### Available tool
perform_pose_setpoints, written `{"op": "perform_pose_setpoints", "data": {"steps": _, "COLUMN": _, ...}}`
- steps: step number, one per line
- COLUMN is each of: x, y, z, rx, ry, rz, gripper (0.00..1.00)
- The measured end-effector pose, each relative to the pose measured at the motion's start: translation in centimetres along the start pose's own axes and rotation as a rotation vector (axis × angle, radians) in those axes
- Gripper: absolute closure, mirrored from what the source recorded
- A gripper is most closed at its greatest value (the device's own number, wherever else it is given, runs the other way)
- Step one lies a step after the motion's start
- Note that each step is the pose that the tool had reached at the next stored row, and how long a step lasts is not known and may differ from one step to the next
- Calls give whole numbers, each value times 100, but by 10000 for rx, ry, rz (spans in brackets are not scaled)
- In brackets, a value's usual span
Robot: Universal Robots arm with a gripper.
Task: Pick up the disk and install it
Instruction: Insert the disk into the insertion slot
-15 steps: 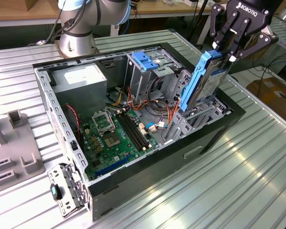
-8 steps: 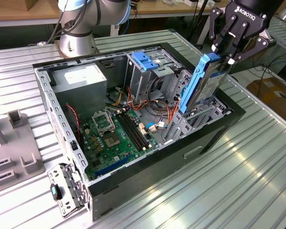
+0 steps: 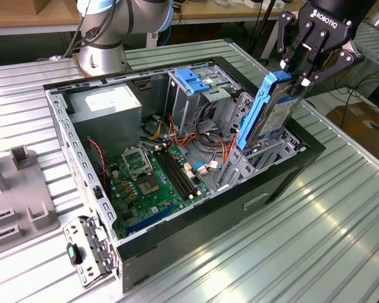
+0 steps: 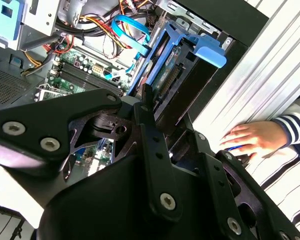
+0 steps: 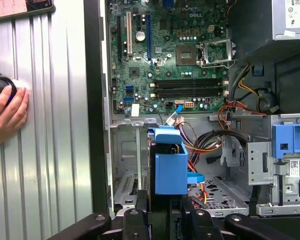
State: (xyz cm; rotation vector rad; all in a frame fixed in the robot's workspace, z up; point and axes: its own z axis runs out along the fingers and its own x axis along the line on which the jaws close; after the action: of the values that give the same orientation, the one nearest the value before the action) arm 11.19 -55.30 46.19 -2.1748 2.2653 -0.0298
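The disk [image 3: 270,108], a flat drive in a blue plastic carrier frame, stands on edge and tilted. Its lower end is down in the metal drive bay [image 3: 259,154] at the exterior view's right side of the open computer case. My gripper [image 3: 301,74] is shut on the disk's upper end, one black finger on each flat side. In the first wrist view the blue frame of the disk [image 5: 170,167] rises from between the gripper [image 5: 165,220] fingers toward the bay. In the second wrist view the disk [image 4: 180,70] runs away from the gripper [image 4: 162,117] into the case.
The open case [image 3: 177,243] lies on a ribbed metal table and holds a green motherboard [image 3: 155,180], a grey power supply [image 3: 110,104], loose cables and a drive cage with a light-blue bracket [image 3: 192,79]. A person's hand [image 4: 250,140] rests on the table beside the case. A grey fixture [image 3: 19,189] stands at the exterior view's left.
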Motion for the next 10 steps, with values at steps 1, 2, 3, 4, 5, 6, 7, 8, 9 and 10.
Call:
{"op": "perform_pose_setpoints", "data": {"steps": 1, "x": 1, "y": 0, "z": 5, "rx": 0, "ry": -2, "rz": -1, "gripper": 65}}
{"op": "perform_pose_setpoints", "data": {"steps": 2, "x": 10, "y": 0, "z": 12, "rx": 0, "ry": -1, "rz": -1, "gripper": 65}}
{"op": "perform_pose_setpoints", "data": {"steps": 3, "x": 21, "y": -1, "z": 14, "rx": 0, "ry": 0, "rz": -2, "gripper": 65}}
{"op": "perform_pose_setpoints", "data": {"steps": 4, "x": 26, "y": -1, "z": 15, "rx": 0, "ry": 0, "rz": -1, "gripper": 65}}
{"op": "perform_pose_setpoints", "data": {"steps": 5, "x": 31, "y": -1, "z": 16, "rx": 0, "ry": 0, "rz": -1, "gripper": 65}}
{"op": "perform_pose_setpoints", "data": {"steps": 6, "x": 33, "y": -1, "z": 18, "rx": 0, "ry": -1, "rz": -1, "gripper": 65}}
{"op": "perform_pose_setpoints", "data": {"steps": 7, "x": 36, "y": -1, "z": 24, "rx": 0, "ry": -1, "rz": -2, "gripper": 65}}
{"op": "perform_pose_setpoints", "data": {"steps": 8, "x": 38, "y": -1, "z": 31, "rx": 0, "ry": 2, "rz": -2, "gripper": 65}}
{"op": "perform_pose_setpoints", "data": {"steps": 9, "x": 39, "y": 0, "z": 33, "rx": 0, "ry": 2, "rz": -2, "gripper": 65}}
{"op": "perform_pose_setpoints", "data": {"steps": 10, "x": 39, "y": 0, "z": 34, "rx": 0, "ry": 2, "rz": -2, "gripper": 65}}
